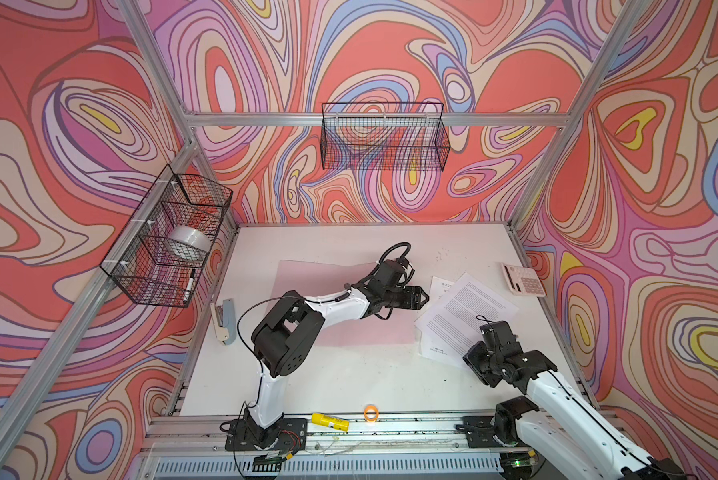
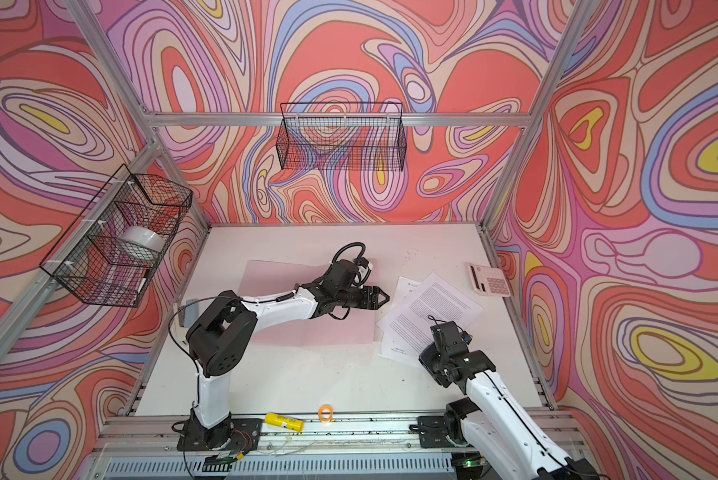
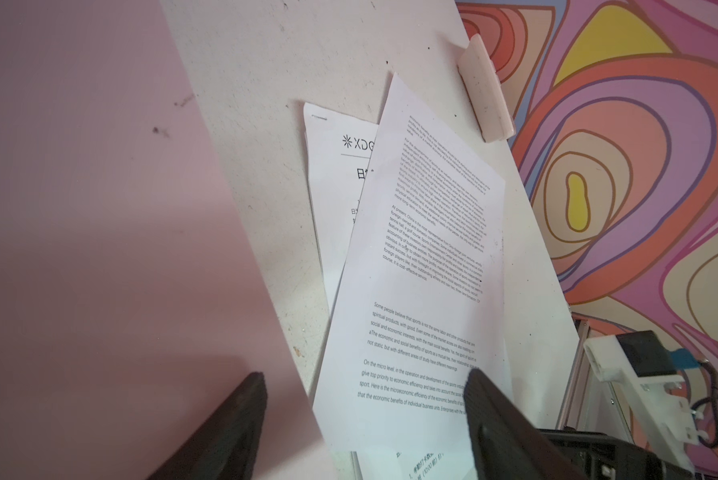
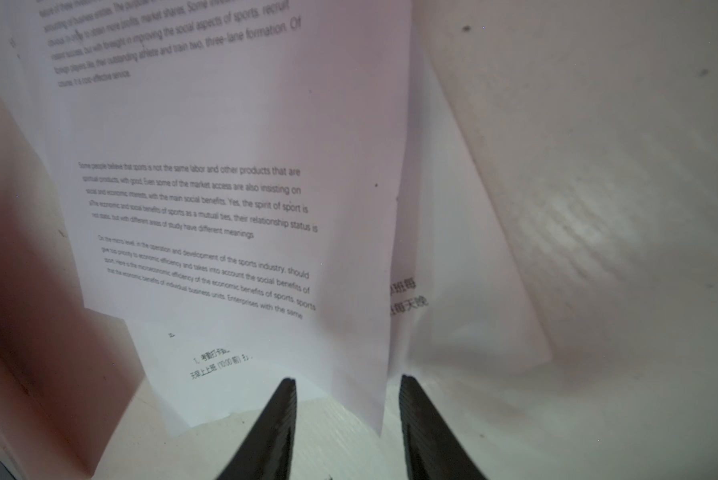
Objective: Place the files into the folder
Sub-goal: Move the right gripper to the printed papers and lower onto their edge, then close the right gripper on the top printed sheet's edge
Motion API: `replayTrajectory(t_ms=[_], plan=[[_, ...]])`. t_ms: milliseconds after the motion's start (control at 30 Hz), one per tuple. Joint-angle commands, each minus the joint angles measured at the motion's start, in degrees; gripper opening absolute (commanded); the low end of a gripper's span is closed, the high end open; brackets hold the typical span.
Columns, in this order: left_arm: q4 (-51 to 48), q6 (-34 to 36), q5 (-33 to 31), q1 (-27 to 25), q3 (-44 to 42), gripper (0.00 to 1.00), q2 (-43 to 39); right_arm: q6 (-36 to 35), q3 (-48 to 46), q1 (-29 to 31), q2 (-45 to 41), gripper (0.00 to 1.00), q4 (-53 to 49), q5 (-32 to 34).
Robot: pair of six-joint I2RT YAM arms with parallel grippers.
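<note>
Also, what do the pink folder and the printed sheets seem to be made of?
The folder looks like thin plastic, pale pink with a smooth matte face, lying quite flat; thin card is possible. The files look like plain white office paper, matte, printed in black, with edges that bend and lift slightly.

I see the thin pale pink plastic folder (image 1: 307,278) lying flat mid-table on the white tabletop (image 1: 349,374). Right of it, against its right edge, the white printed paper sheets (image 1: 469,303) lie fanned one over another (top sheet skewed). Behind them, at the right edge, sits the small pink-and-white plastic calculator (image 1: 523,279). The grey-and-cream stapler (image 1: 224,322) lies left of the folder; the yellow glue stick (image 1: 330,421) and the orange tape ring (image 1: 371,412) lie side by side on the front rail.
</note>
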Motion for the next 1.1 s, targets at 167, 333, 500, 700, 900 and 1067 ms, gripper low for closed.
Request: replayTrajectory(t_ms=[167,333,500,700,900,1067], plan=[[0.55,0.03,0.11,0.85,1.22,0.75,0.98,-1.31,0.26,-0.29,1.79,0.43,2.01,-0.19],[0.71,-0.02,0.2,1.3,1.16,0.75,1.16,-1.14,-0.41,-0.3,4.3,0.42,5.31,-1.51],[0.22,0.12,0.21,1.64,0.96,0.74,0.99,-0.07,-2.66,-0.31,5.85,0.4,8.34,-2.63],[-0.32,0.39,0.2,1.86,1.3,0.74,1.15,0.65,-2.55,-0.31,1.62,0.34,6.1,-1.3],[-0.75,0.37,0.27,1.91,1.53,0.74,1.6,1.77,-3.53,-0.31,-0.79,0.21,5.74,-0.71],[-0.71,0.33,0.36,2.0,1.56,0.74,1.74,2.0,-4.27,-0.31,-1.19,0.1,6.53,-0.51]])
